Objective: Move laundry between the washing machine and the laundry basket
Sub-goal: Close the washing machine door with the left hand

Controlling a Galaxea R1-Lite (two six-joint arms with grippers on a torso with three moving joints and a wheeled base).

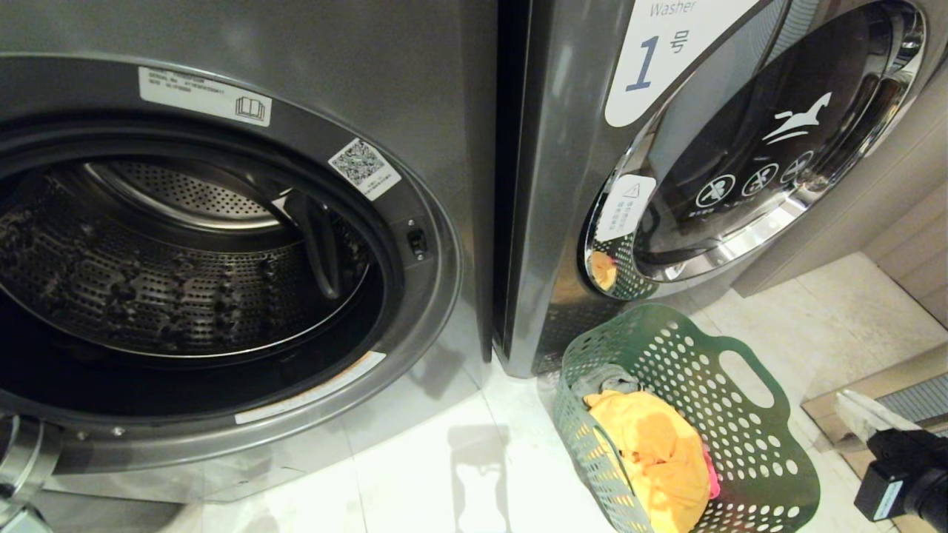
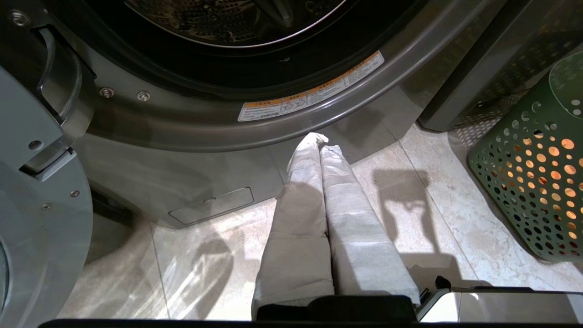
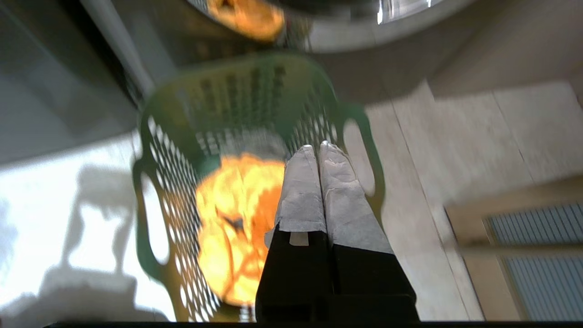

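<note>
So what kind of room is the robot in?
Probably a shared laundry room: two big washers side by side, one open, one numbered "1", and a green laundry basket of clothes on a tiled floor.

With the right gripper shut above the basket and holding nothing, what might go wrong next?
1. The right gripper is shut and empty above the basket; lowered like this it would only press into the orange-yellow garment, not grasp it.
2. It hangs near the basket's far handle, so a descent might catch the rim.
3. A grey garment and a pink one lie partly buried and may drag along.
</note>
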